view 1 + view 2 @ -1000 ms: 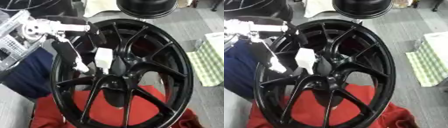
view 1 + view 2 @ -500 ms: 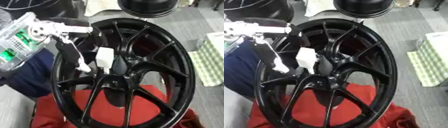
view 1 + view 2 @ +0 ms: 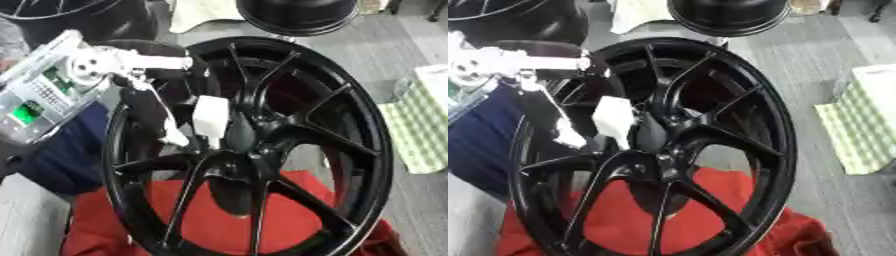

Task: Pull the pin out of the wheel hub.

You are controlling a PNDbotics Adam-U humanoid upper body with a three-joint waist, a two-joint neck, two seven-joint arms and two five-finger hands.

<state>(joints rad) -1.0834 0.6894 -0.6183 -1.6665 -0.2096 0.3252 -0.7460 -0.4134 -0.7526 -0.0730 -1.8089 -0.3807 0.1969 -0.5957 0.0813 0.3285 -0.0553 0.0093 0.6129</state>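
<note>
The wheel (image 3: 262, 145) is glossy black all over, spokes and rim alike. A white block (image 3: 210, 116) sits by its centre. Under it lies a bright red cloth (image 3: 210, 220). The floor (image 3: 402, 45) is grey. At the right edge is a green-and-white checked cloth (image 3: 424, 125). Dark blue fabric (image 3: 61, 155) shows at the left.

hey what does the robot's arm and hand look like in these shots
Only the left arm shows: a silver-white joint housing with round bolted discs, and a pale boxy casing showing green circuit boards. A thin white cable runs down to the left hand, which looks black with white pads. No right arm appears.
</note>
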